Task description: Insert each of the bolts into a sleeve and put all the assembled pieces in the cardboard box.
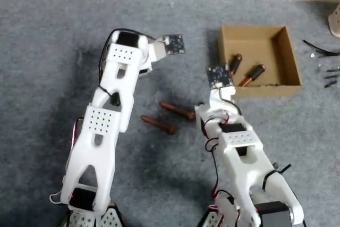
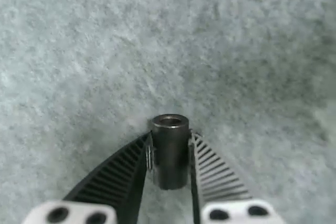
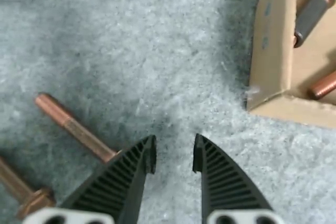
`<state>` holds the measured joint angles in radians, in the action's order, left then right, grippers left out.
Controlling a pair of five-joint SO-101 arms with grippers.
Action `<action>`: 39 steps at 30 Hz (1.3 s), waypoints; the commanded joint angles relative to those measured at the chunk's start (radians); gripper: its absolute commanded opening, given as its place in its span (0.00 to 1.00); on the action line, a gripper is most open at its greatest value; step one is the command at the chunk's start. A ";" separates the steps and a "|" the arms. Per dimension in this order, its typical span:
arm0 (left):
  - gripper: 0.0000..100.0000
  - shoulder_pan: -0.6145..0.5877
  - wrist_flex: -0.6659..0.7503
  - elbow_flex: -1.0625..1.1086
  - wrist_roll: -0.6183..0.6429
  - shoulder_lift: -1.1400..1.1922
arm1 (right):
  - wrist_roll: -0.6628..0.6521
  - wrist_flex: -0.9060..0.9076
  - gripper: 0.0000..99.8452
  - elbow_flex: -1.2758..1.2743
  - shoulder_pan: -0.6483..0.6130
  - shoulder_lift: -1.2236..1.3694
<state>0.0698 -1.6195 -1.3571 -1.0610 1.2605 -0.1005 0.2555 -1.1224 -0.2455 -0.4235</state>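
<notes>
Two bare bolts lay on the grey bench point(image 1: 42, 51) between the arms, the first bolt point(image 1: 178, 111) closer to the right arm and the second bolt point(image 1: 158, 125) just beside it toward the left arm, near each other but not touching. The left hand point(image 2: 170, 140) was closed on a dark sleeve point(image 2: 170, 153), its ribbed fingers pressing both sides of the tube, whose open bore pointed away from the wrist over bare grey surface. The right hand point(image 3: 174, 156) hung with its jaws spread and nothing between them, low over the bench, with one end of the first bolt just beside one finger. The cardboard box point(image 1: 265, 91) sat past the right arm, near that hand, one corner showing in the right wrist view. Inside it lay two assembled pieces, one point(image 1: 235, 63) toward the box's near wall on the left-arm side, the other point(image 1: 252, 75) beside it, both slanted, apart.
</notes>
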 commanded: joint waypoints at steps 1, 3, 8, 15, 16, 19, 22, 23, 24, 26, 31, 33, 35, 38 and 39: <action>0.01 -0.008 -0.152 -0.148 0.017 -0.033 | 0.000 -0.030 0.11 0.008 0.019 -0.030; 0.01 -0.015 -0.155 -0.223 0.115 -0.050 | 0.000 -0.030 0.11 0.007 0.024 -0.035; 0.01 0.015 -0.155 -0.305 0.295 -0.119 | 0.008 -0.030 0.11 0.010 0.077 -0.039; 0.01 0.128 -0.160 -0.298 0.519 -0.260 | 0.006 -0.031 0.11 0.012 0.084 -0.031; 0.01 0.139 -0.160 -0.298 0.549 -0.286 | 0.005 -0.031 0.11 0.012 0.084 -0.031; 0.01 0.165 -0.161 -0.289 0.617 -0.366 | 0.003 -0.031 0.11 0.012 0.084 -0.031; 0.01 0.176 -0.161 -0.209 0.657 -0.467 | 0.003 -0.031 0.11 0.012 0.084 -0.033; 0.01 0.180 -0.161 -0.165 0.666 -0.507 | 0.003 -0.031 0.11 0.012 0.084 -0.033; 0.01 0.182 -0.161 -0.116 0.674 -0.553 | 0.003 -0.031 0.11 0.012 0.084 -0.033; 0.01 0.185 -0.160 0.002 0.686 -0.651 | 0.003 -0.031 0.11 0.012 0.084 -0.035; 0.01 0.240 -0.157 0.315 0.686 -0.891 | 0.003 -0.031 0.11 0.010 0.084 -0.039; 0.01 0.274 -0.155 0.430 0.686 -0.977 | 0.003 -0.031 0.11 0.010 0.084 -0.041; 0.01 0.311 -0.155 0.538 0.684 -1.049 | 0.003 -0.031 0.11 0.010 0.084 -0.041; 0.01 0.371 -0.155 0.694 0.684 -1.132 | 0.005 -0.031 0.11 0.010 0.085 -0.041; 0.01 0.389 -0.155 0.748 0.684 -1.152 | 0.006 -0.030 0.11 0.010 0.090 -0.042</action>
<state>0.3966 -1.7745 -0.7281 -0.3844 0.2232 -0.1005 0.2555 -1.1224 -0.1765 -0.4266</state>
